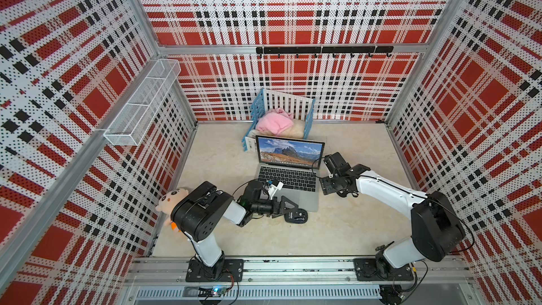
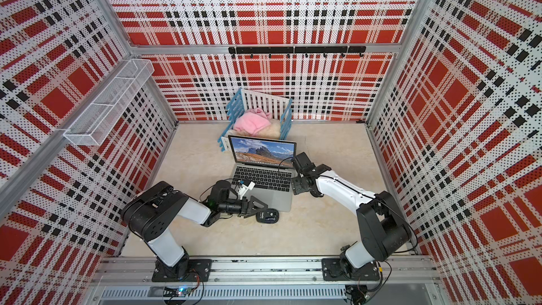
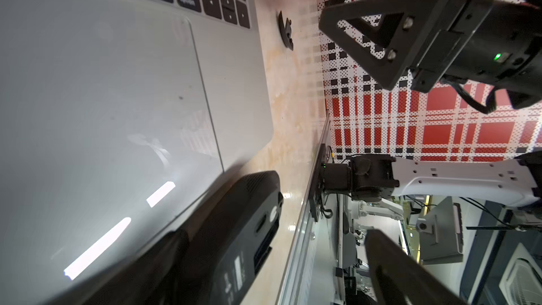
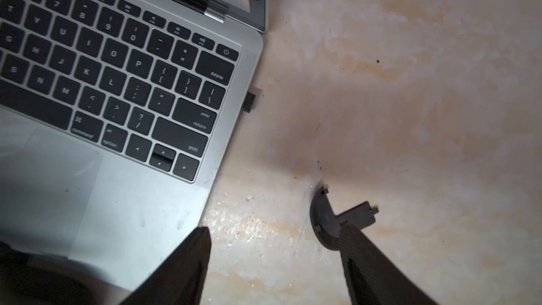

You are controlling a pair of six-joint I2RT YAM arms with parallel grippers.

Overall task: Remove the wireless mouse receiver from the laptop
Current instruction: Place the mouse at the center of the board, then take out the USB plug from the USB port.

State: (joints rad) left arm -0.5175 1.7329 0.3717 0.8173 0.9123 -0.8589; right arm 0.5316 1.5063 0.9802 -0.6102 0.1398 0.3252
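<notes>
The silver-grey laptop (image 1: 306,198) (image 2: 278,198) stands open mid-table. The wireless mouse receiver (image 4: 248,102), a tiny black stub, sticks out of the laptop's (image 4: 132,200) right side beside the return key. My right gripper (image 4: 275,259) (image 1: 329,186) hovers open off the laptop's right front corner, well short of the receiver. One fingertip (image 4: 349,236) overlaps a black mouse cover (image 4: 324,218) lying on the table. My left gripper (image 3: 278,265) (image 1: 293,211) is open at the laptop's (image 3: 102,83) front edge. The black mouse (image 3: 240,230) (image 1: 297,217) lies belly-up between its fingers.
A blue and white crib (image 1: 308,118) with pink cloth stands right behind the laptop's screen. A plush toy (image 1: 167,202) lies by the left arm's base. A wire basket (image 1: 143,104) hangs on the left wall. The same mouse cover (image 3: 286,30) also shows in the left wrist view.
</notes>
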